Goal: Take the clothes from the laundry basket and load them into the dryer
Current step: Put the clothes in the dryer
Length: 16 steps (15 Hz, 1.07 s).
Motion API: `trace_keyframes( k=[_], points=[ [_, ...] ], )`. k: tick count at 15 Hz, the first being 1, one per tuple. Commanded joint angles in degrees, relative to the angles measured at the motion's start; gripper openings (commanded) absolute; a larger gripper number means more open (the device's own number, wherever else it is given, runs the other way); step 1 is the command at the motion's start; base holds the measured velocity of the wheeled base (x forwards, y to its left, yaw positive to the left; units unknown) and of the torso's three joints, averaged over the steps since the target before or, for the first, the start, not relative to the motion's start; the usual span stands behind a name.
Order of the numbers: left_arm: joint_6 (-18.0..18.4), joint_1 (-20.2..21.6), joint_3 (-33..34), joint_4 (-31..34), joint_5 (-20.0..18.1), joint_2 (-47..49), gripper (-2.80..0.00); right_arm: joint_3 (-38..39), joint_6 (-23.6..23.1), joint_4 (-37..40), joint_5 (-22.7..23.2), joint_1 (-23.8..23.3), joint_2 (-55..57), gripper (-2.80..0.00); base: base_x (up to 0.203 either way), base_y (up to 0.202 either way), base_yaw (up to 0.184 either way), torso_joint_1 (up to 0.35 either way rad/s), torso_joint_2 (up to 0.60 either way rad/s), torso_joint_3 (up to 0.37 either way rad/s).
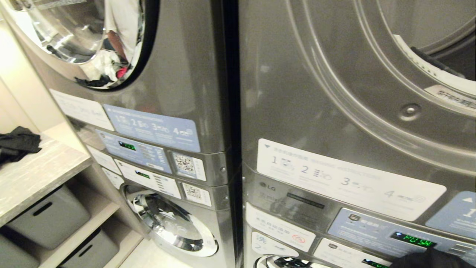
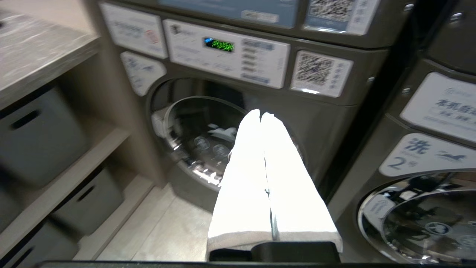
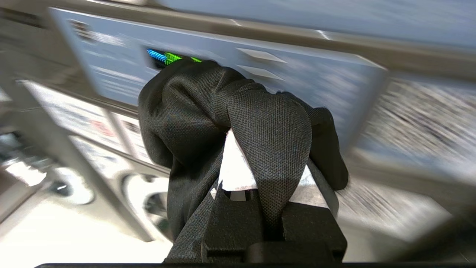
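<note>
Right gripper had its jaws clamped on the soft black fabric clothes, bunched over the white fingers just in front of the dark grey LG dryer control panel. Left gripper jaws were closed and empty, near the neighbouring stack. More black fabric lay on the pale counter beside that stack.

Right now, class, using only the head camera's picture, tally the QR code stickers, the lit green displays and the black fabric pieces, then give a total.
QR code stickers: 2
Lit green displays: 4
Black fabric pieces: 2
Total: 8
</note>
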State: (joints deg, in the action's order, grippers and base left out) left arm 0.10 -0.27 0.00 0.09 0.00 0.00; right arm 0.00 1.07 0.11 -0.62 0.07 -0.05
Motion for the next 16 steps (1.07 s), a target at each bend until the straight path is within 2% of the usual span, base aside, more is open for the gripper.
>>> trace_keyframes(
  k=[1,7,16],
  points=[
    [0.0,0.0,0.0,0.0,0.0,0.0,-2.8,0.0,0.0,0.0,0.0,0.0,0.0,-2.8,0.006,-0.01,0.174,0.047,-0.1,-0.047],
    [0.1,0.0,0.0,0.0,0.0,0.0,-2.8,0.0,0.1,0.1,0.0,0.0,0.0,-2.8,0.0,-0.007,0.14,0.06,-0.12,-0.061],
    [0.1,0.0,0.0,0.0,0.0,0.0,-2.8,0.0,0.0,0.0,0.0,0.0,0.0,-2.8,0.0,0.0,0.0,0.063,-0.12,-0.058]
  ],
)
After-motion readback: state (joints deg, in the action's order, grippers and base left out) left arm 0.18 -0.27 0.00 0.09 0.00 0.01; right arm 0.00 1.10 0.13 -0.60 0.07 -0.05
